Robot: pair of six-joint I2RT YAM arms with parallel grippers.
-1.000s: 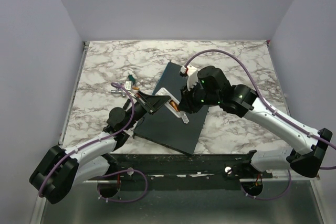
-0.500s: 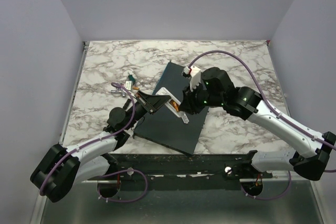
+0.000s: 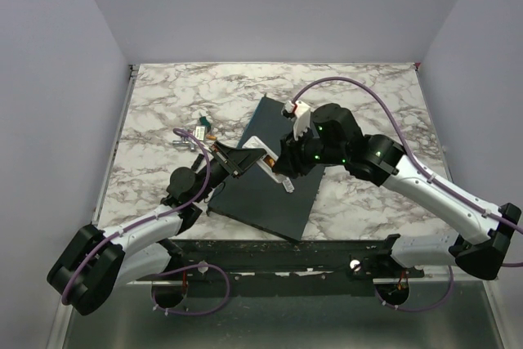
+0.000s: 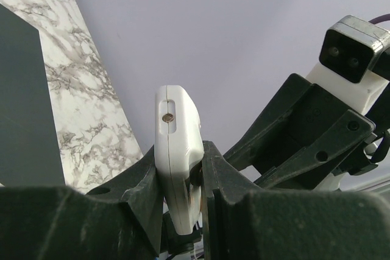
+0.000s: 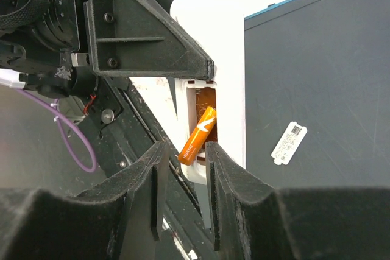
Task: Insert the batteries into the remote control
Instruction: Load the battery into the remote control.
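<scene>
Pinching remote control [image 5: 231, 89] in left claw [image 4: 180, 165]; 1 battery [image 5: 198, 133] (tilted, unseated) in bay; cannot tell whether right claw [image 5: 184, 153] grips; others maybe pending

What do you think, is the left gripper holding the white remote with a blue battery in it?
Not quite. The left gripper does hold the white remote, but the battery in it is orange, not blue, as the right wrist view shows.
</scene>
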